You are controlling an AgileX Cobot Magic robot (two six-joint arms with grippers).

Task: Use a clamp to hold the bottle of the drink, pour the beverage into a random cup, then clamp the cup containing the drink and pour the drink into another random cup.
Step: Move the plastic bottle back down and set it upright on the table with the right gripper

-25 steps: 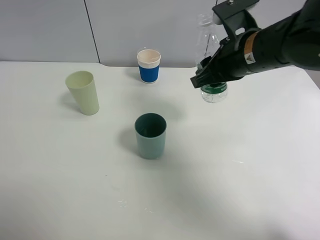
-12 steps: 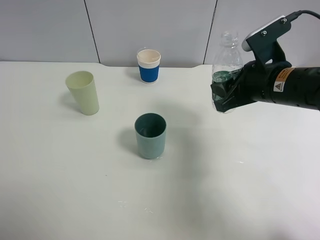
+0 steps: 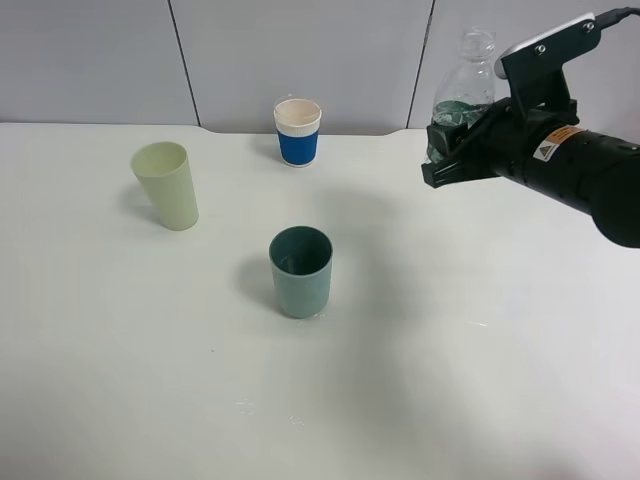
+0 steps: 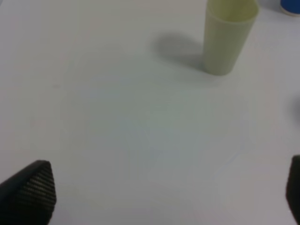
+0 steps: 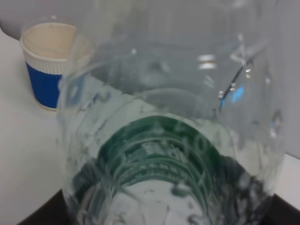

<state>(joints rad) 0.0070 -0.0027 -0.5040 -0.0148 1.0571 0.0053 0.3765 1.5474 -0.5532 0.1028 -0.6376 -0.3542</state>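
Bottle (image 3: pixel 466 88), clear ridged plastic, green-banded, round-shouldered

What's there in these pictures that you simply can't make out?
- Bottle: its lower part is covered by the right gripper in the high view.
- Water: its level, since the right wrist view is too close and blurry.
- Teal cup: its dark inside hides whether it holds anything.
- Left gripper: only two finger ends show, cut by its wrist view's edges.
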